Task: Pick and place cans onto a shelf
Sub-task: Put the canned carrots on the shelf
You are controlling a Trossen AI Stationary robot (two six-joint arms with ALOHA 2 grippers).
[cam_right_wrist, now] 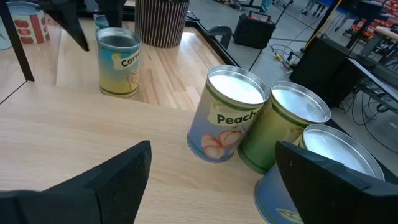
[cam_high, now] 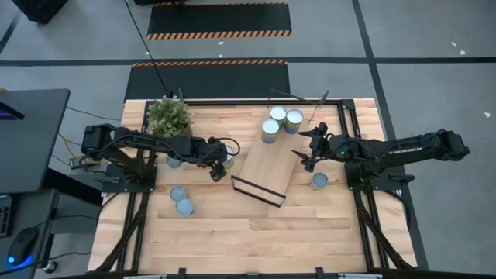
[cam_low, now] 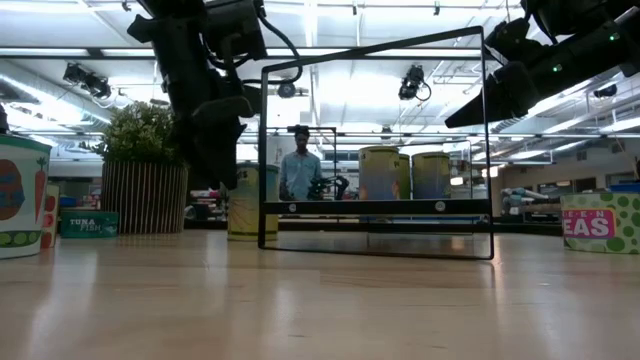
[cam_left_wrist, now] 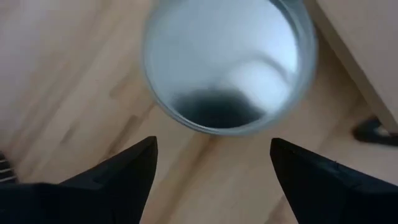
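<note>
The shelf (cam_high: 266, 172) lies mid-table with three cans (cam_high: 280, 121) bunched at its 12 o'clock end. The left gripper (cam_high: 220, 168), fingers apart, hovers right beside a can (cam_left_wrist: 227, 62) at the shelf's 9 o'clock. The right gripper (cam_high: 308, 147), also open and empty, sits at 3 o'clock. Risk: a sideways nudge could tip that can over.

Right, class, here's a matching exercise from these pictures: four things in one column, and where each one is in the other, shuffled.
1 plant
2 left pincer
3 right pincer
4 two cans

A open, next to a can beside the shelf
B open, facing three cans
C far left corner of the table
D in front of the left arm

Pairs: 1-C, 2-A, 3-B, 4-D
</note>
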